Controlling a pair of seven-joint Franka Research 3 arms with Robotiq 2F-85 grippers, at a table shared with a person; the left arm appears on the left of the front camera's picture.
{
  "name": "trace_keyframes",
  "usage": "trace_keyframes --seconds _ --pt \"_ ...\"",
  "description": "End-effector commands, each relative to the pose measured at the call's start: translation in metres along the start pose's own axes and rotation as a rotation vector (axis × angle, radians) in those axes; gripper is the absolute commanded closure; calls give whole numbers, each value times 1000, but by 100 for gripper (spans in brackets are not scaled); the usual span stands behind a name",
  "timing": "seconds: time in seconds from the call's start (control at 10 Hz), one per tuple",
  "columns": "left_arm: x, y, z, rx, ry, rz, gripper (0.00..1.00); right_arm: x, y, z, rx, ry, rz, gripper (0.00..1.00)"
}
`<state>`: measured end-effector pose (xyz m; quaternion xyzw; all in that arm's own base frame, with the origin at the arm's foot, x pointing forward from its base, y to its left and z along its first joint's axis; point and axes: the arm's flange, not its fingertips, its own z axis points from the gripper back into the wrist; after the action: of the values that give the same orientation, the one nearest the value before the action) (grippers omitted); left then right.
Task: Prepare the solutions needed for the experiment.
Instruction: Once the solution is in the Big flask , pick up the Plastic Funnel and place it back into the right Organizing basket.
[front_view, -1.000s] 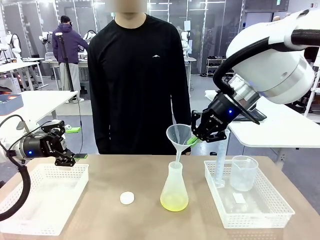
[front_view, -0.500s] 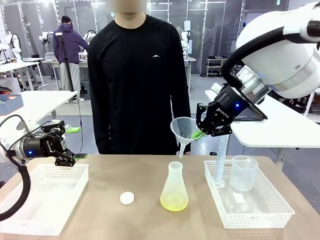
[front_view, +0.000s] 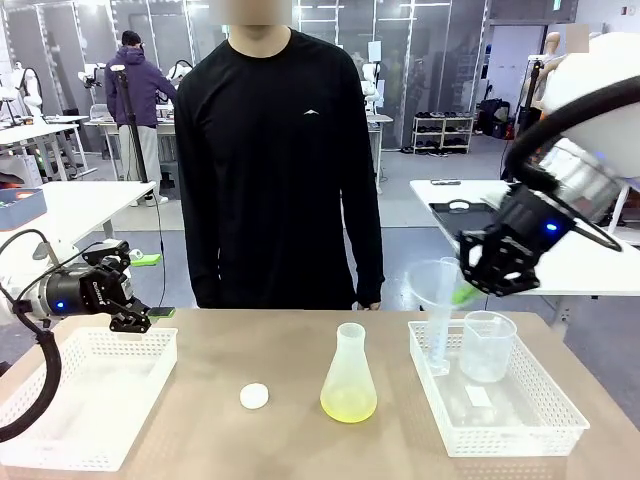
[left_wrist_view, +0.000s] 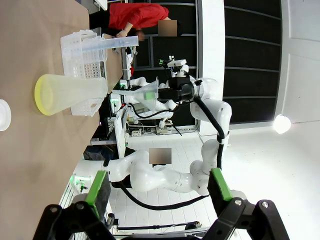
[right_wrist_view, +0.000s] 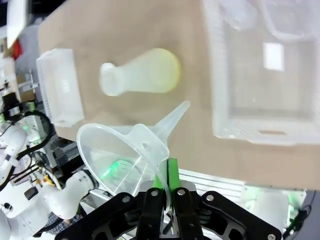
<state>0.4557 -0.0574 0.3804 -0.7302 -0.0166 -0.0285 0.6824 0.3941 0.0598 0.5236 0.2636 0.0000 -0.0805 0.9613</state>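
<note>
Right claw (right_wrist_view: 165, 172) pinches a clear conical funnel (right_wrist_view: 117, 145) by its rim (left claw (left_wrist_view: 157, 184) spread); frosted flask (front_view: 349, 358) holds yellow-green solutions (front_view: 348, 405).

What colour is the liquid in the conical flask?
The liquid is pale yellow-green, clearest in the front view.

This is a robotics lab set up for bench chemistry. On the brown table (front_view: 200, 350) stand a conical flask (front_view: 349, 360) holding a little yellow-green solution (front_view: 348, 404), a measuring cylinder (front_view: 441, 340), a beaker (front_view: 487, 347) and two white trays (front_view: 515, 440), with a clear funnel (front_view: 428, 282) held above them. A white robot arm flanks the table on each side, left arm (front_view: 18, 285) and right arm (front_view: 610, 100). Behind the person in black (front_view: 275, 160) are white tables (front_view: 85, 205) on a grey floor, glass partitions (front_view: 410, 60), a low shelf rack (front_view: 445, 132) and another person (front_view: 135, 90) at a far table.
</note>
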Motion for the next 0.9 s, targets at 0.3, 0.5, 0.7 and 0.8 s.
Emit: trace_keyframes --seconds 0.3,0.5,0.7,0.8 --pt "0 -2 1 -3 6 -3 0 6 -71 3 -76 22 -72 100" --pt "0 -2 1 -3 6 -3 0 18 -77 -12 -99 23 -106 100" --pt "0 -2 1 -3 6 -3 0 32 -84 -33 -146 53 -176 100" --pt "0 -2 1 -3 6 -3 0 37 -85 -40 -156 64 -213 100"
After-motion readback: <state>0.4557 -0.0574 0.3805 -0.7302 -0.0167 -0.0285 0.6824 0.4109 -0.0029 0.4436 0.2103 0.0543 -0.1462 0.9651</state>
